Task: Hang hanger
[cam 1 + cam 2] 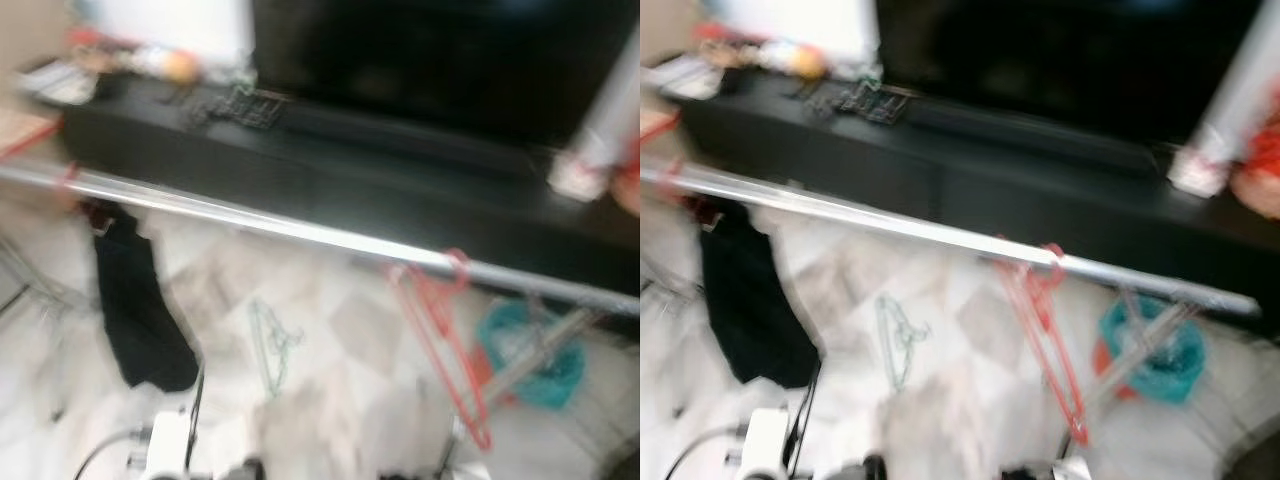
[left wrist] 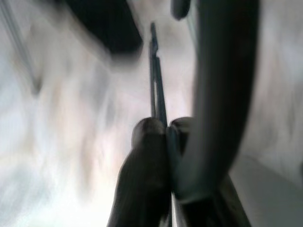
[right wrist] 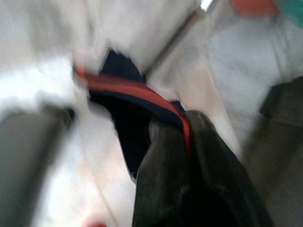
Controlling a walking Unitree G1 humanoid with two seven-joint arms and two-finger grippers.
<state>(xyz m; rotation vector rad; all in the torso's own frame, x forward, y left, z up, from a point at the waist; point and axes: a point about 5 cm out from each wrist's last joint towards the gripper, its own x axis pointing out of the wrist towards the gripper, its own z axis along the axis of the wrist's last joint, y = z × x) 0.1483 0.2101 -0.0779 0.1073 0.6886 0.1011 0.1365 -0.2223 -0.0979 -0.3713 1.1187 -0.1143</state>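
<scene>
Silver rail (image 1: pixel 300 232) runs across the head views, sloping down twd the robot's right, w/ a red hanger (image 1: pixel 440 340) hooked over it near the right end, hanging tilted, lower tip down by the frame's bottom edge. Right gripper (image 3: pixel 177 127) in its wrist view has both fingers (image 3: pixel 158 156) pressed together on a red strip (looks like the edge of a dark cloth, but blur makes it hard to be sure), so it's closed on that cloth. Left gripper (image 2: pixel 164 130) in its wrist view is also closed, fingers touching, w/ a thin dark rod (image 2: pixel 156 80) sticking out from between the tips; can't tell what the rod is. Black cloth (image 1: pixel 140 320) hangs from the rail near its left end. On the pale marble floor (image 1: pixel 330 400) below the rail lies a thin green hanger (image 1: pixel 272 345), flat, btwn the cloth and the red one. Teal basket (image 1: pixel 535 360) sits on the floor beyond the rail's right leg. Behind the rail, a long black cabinet (image 1: pixel 330 180) w/ a dark TV (image 1: pixel 440 60) on top and some small clutter at its left end, too blurred to name. All frames motion-blurred.
</scene>
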